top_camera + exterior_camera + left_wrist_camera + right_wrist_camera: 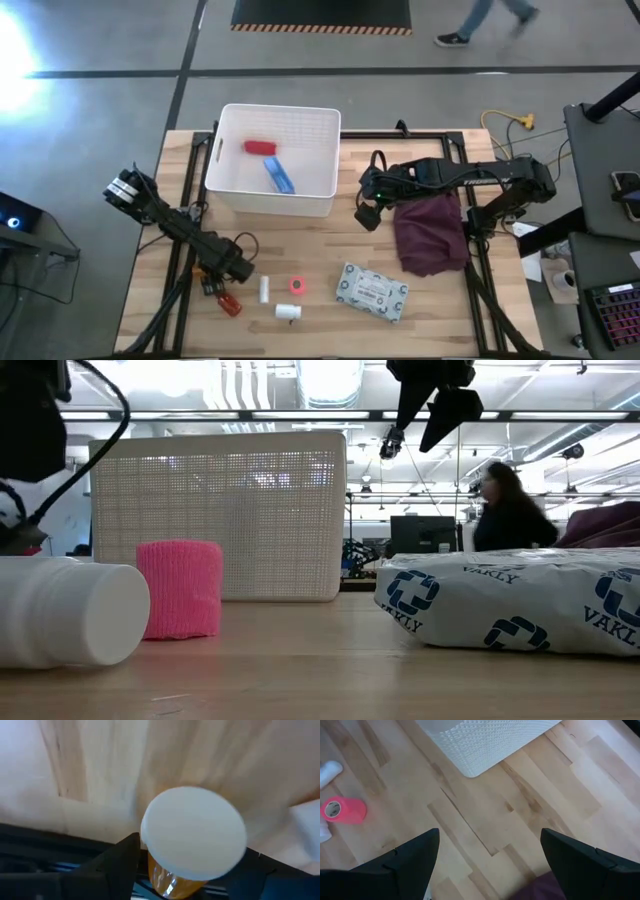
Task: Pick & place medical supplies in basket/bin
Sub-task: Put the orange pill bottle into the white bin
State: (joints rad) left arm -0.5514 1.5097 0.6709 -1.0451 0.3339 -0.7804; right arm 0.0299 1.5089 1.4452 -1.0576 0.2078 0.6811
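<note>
Wooden bench (330, 255). White basket (275, 205) at its far side, holding a red item (260, 147) and a blue tube (280, 176). Wipes pack (372, 291), pink roll (297, 286) and white bottles (265, 289) near the front edge. Right gripper (487, 857), fingers spread, empty, beside the maroon cloth (430, 235). Left gripper (187, 875) has its open jaws around an orange bottle (165, 880) with a white cap.

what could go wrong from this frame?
1. Left gripper has its jaws around the white-capped orange bottle close under the cap; it may slip on lifting.
2. The white bottle and pink wrap roll lie close by and could get knocked.
3. Right gripper hangs open near the basket.
</note>
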